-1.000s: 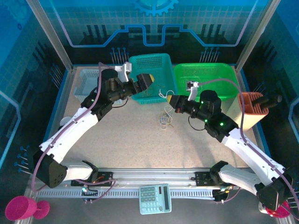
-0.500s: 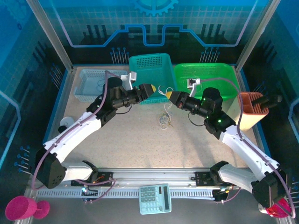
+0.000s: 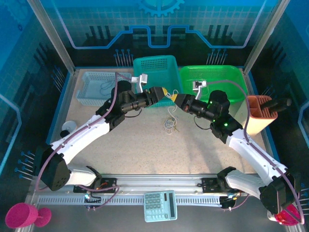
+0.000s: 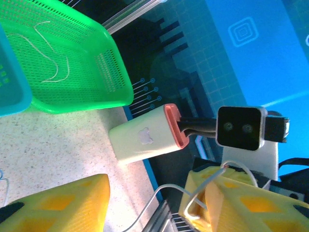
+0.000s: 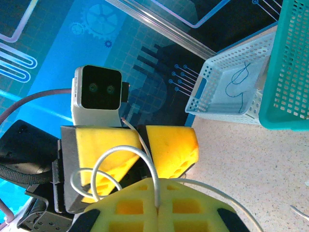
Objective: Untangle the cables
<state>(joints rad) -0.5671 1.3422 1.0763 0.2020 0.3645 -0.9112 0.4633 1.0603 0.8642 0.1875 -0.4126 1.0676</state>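
Note:
My right gripper [image 3: 177,100] hangs above the table in front of the teal basket [image 3: 154,67], shut on a thin white cable [image 5: 120,149]. That cable loops up from the closed pale fingertips [image 5: 135,208]. My left gripper [image 3: 161,92] faces it almost tip to tip. Its jaws are open with a clear gap, and the cable's free end runs up between its yellow fingers [image 5: 174,145]. In the left wrist view the same cable [image 4: 169,186] curves across the gap of the left gripper [image 4: 157,193]. A small tangle of cables [image 3: 170,122] lies on the table below.
Behind stand a white basket [image 3: 96,87] with a blue wire [image 5: 239,79] and a green basket [image 3: 212,77] with white wires [image 4: 48,77]. A cream holder with an orange rim [image 3: 260,113] is at the right edge. A calculator [image 3: 160,199] rests on the front rail.
The left gripper has swung right up to the right gripper, and its jaws have narrowed. The right gripper has shifted slightly back and left, still shut on the cable.

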